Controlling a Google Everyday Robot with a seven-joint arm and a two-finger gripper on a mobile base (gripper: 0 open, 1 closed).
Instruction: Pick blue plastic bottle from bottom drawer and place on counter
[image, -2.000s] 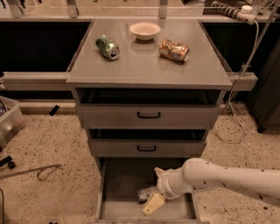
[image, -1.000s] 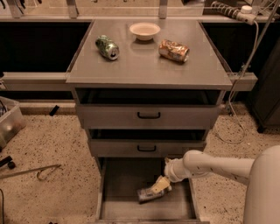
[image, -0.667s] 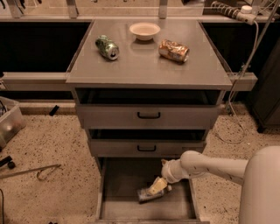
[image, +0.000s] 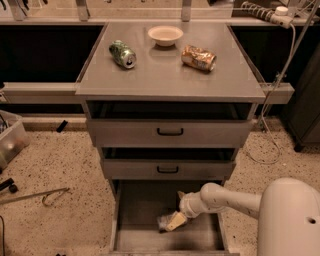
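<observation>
Where claw (image: 176, 220) meets clear bottle (image: 163, 223), flat grey drawer (image: 140, 210)

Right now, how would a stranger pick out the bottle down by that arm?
Look at the grey cabinet: its bottom drawer is pulled open. The bottle lies on its floor, at the gripper, alone down there; the can, bowl and snack packet sit up on the counter.

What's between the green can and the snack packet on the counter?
A white bowl, set slightly further back, as the camera view shows. The gripper is down in the bottom drawer.
</observation>
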